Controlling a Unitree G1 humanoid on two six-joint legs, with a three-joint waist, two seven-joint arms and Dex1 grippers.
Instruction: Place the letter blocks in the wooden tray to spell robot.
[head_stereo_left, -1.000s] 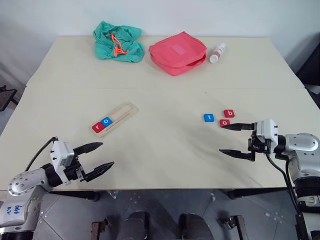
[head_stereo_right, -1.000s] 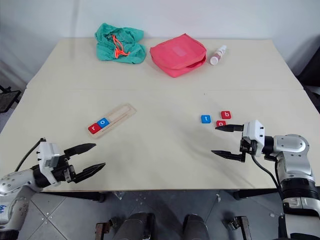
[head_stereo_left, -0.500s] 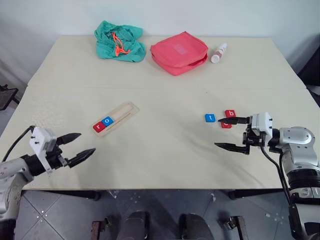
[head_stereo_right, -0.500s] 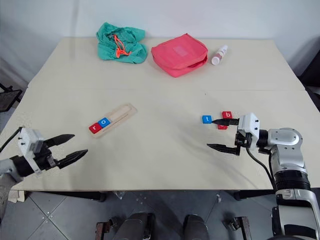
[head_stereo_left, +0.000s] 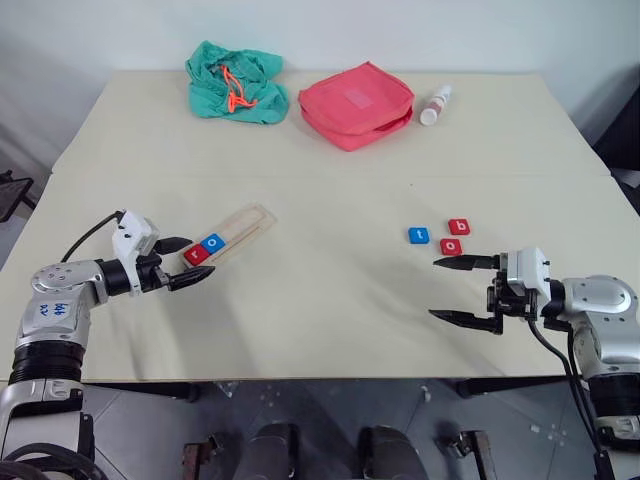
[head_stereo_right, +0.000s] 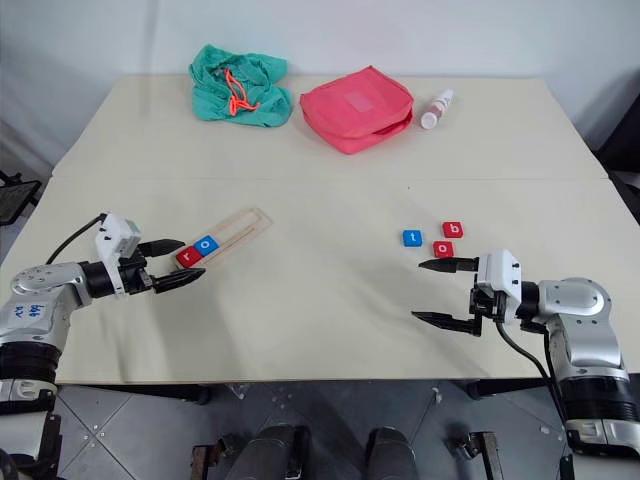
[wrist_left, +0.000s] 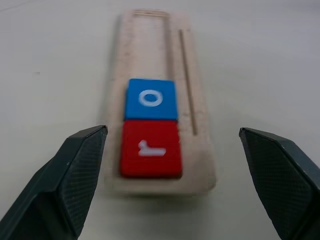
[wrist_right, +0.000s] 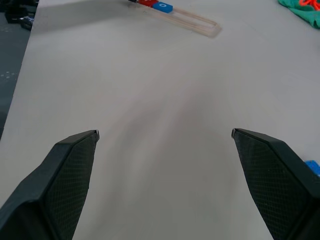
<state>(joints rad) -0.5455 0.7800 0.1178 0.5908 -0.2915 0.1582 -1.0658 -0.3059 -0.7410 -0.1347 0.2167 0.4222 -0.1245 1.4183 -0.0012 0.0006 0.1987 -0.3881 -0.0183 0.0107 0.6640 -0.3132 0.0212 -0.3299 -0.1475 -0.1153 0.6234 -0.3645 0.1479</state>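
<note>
Just ahead of the left hand (head_stereo_left: 186, 262), the wooden tray (head_stereo_left: 243, 227) lay slanted on the counter (head_stereo_left: 320, 310), its near end between the hand's two wide-spread fingers and touching neither; the hand held nothing. Two letter blocks sat side by side in that near end of the slot: the red r block (wrist_left: 150, 148) closest to the hand and the blue o block (wrist_left: 151, 98) touching it on the far side. Beyond them the slot ran bare to the tray's far end.

Over on the other side, the right hand (head_stereo_left: 452, 290) hovered above the counter with its fingers equally wide apart and nothing between them. The remaining three blocks lay loose just beyond its upper finger: the red o block (head_stereo_left: 452, 246) nearest, the red b block (head_stereo_left: 459, 227) a little farther off, and the blue t block (head_stereo_left: 418, 236) beside them, toward the tray. None of them touched the hand.

Well past both hands, at the far edge of the counter, sat a green cloth bag (head_stereo_left: 236, 82), a red pouch (head_stereo_left: 356, 103) and a small white bottle (head_stereo_left: 435, 104).
</note>
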